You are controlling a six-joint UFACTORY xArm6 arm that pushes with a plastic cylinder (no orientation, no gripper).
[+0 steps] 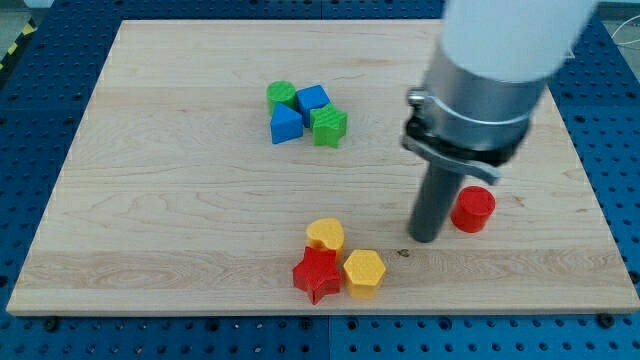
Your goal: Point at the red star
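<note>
While my tip [426, 238], a bare rod with no jaws to open or close, rests just beside the red cylinder [473, 210], the red star [317, 274] lies at eight o'clock, touching two yellow blocks [325, 235] [364, 273], so overshooting could shove the cluster.

A pale wooden board [200, 200] is lying flat, its grain running across the view. A blue perforated surface [30, 120] is showing around it on every side, dotted with rows of small holes. A yellow-and-black striped strip [18, 45] is crossing the view's top left corner.
</note>
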